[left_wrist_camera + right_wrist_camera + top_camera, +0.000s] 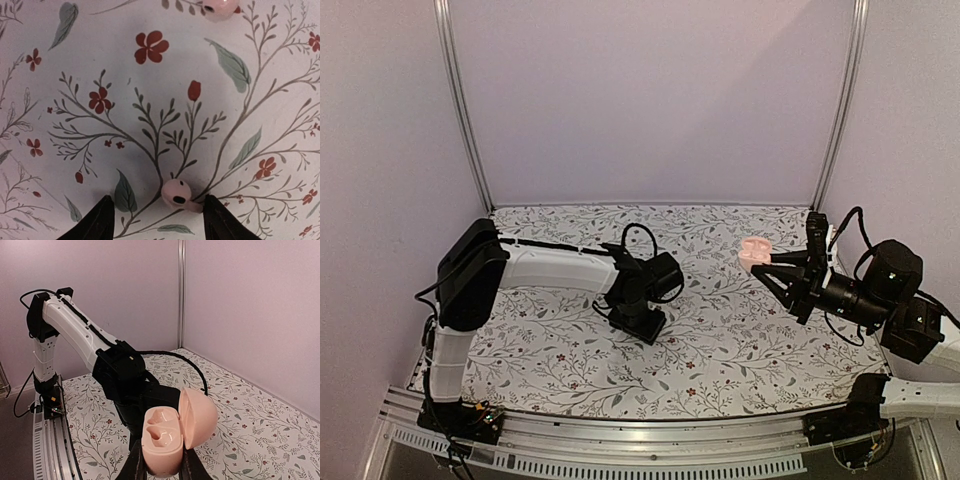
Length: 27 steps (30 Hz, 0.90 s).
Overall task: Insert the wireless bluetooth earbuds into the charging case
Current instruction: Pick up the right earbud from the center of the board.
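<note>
The step in hand looks like picking up the first earbud. The left gripper points down at the white floral-printed tablecloth. Its black jaws are apart and straddle a small, pale pink, rounded plastic earbud with a dark oval spot. The earbud lies off-centre, toward the finger at 5 o'clock in the wrist view; whether it touches that finger I cannot tell. A second earbud lies at 1 o'clock, well apart.

At about 2 o'clock from the table's centre, the right gripper is clamped on the lower shell of the pale pink, pebble-shaped plastic charging case. The case is held above the cloth, its hinged lid is swung open toward 12 o'clock, and its moulded wells look empty.

To do this well, I would first centre the jaws on the earbud, so that closing does not flick so small and smooth a thing sideways. Then close gently on its rounded body and lift straight up. The case should be held steady with its opening up.
</note>
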### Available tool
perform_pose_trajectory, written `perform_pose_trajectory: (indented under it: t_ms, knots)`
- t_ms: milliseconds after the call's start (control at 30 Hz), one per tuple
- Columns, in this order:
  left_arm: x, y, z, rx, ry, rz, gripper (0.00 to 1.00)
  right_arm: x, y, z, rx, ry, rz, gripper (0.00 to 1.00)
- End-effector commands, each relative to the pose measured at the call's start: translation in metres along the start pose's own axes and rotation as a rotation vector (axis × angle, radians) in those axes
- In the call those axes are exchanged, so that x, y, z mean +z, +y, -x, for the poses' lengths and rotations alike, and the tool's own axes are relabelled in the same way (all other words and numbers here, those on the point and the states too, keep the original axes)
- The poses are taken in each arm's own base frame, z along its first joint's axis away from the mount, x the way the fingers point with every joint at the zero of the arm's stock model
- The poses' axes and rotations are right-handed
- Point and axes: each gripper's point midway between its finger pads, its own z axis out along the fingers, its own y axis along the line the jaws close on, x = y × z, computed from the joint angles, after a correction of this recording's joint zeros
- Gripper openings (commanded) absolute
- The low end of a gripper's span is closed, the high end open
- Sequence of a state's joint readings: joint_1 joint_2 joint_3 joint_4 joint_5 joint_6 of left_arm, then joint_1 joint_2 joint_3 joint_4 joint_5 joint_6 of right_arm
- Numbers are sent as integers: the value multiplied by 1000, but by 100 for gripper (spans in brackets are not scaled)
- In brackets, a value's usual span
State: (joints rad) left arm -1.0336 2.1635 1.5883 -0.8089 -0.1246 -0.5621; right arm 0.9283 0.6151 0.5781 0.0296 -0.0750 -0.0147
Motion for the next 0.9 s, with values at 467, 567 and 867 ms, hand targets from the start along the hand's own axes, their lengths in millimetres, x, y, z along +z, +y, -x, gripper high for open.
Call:
perform_pose_trajectory:
  t_ms: [467, 567, 867]
  knots:
    - [-16, 48, -6, 89, -59, 29, 58, -1, -2, 9, 5, -25, -10, 0]
    - [-36, 36, 2, 168, -129, -59, 58, -1, -1, 9, 4, -22, -6, 0]
    - [-127, 22, 48, 278, -485, -160, 73, -3, 0, 9, 33, -19, 1, 1]
